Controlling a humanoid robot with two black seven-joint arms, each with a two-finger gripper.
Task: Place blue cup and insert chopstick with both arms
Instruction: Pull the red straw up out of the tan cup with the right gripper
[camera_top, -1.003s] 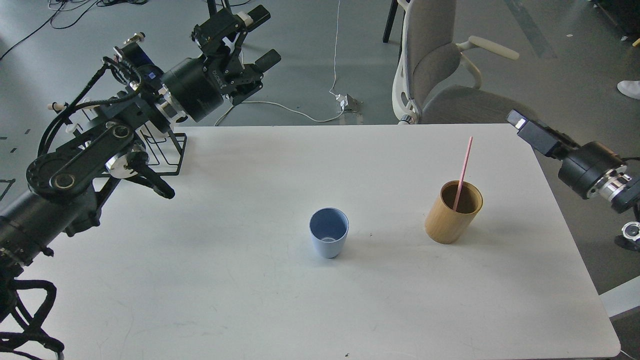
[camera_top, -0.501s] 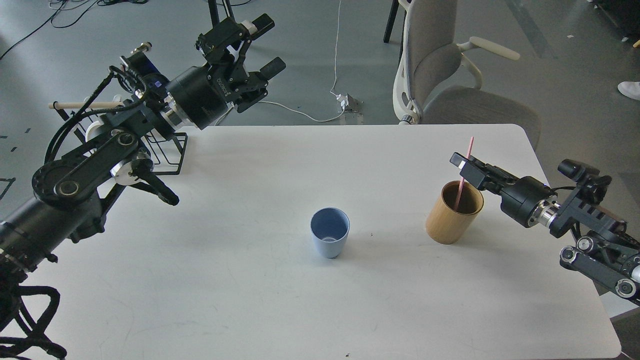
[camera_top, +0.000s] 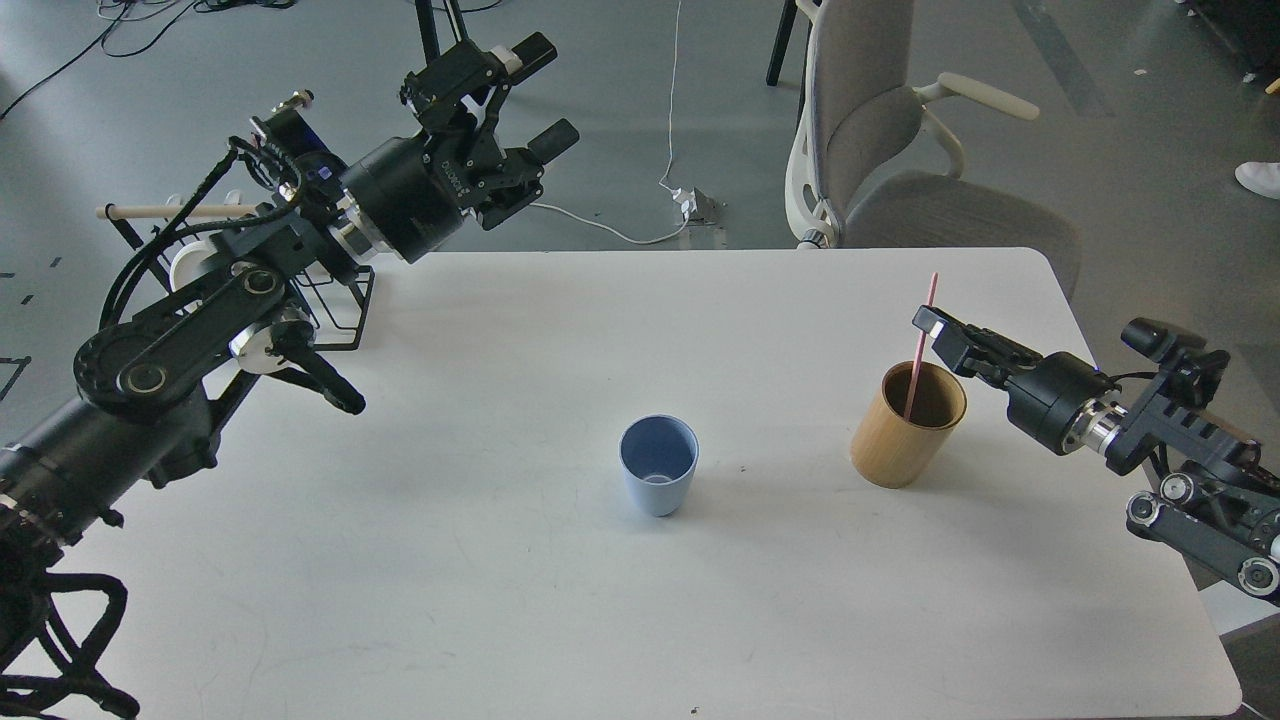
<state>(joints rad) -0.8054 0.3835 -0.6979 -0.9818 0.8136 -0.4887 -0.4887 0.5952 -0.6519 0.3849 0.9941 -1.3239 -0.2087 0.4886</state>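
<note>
1. The right gripper (camera_top: 930, 325) reaches in from the right edge, its tip right at a pink chopstick (camera_top: 920, 345); whether it is grasping the stick or released cannot be told, as the fingers look dark and small.
2. The chopstick stands tilted inside a bamboo holder (camera_top: 907, 424) on the right part of the surface.
3. The left gripper (camera_top: 540, 95) hovers released, fingers spread, above the far left corner, holding nothing.
4. The blue cup (camera_top: 658, 465) stands upright and empty near the middle of the white surface (camera_top: 420, 560), well apart from both grippers.
5. A black wire rack (camera_top: 335, 300) sits at the far left, partly hidden behind the left arm.
6. Beyond the surface, a grey office chair (camera_top: 880, 150) and cables (camera_top: 640, 225) lie on a grey floor.
</note>
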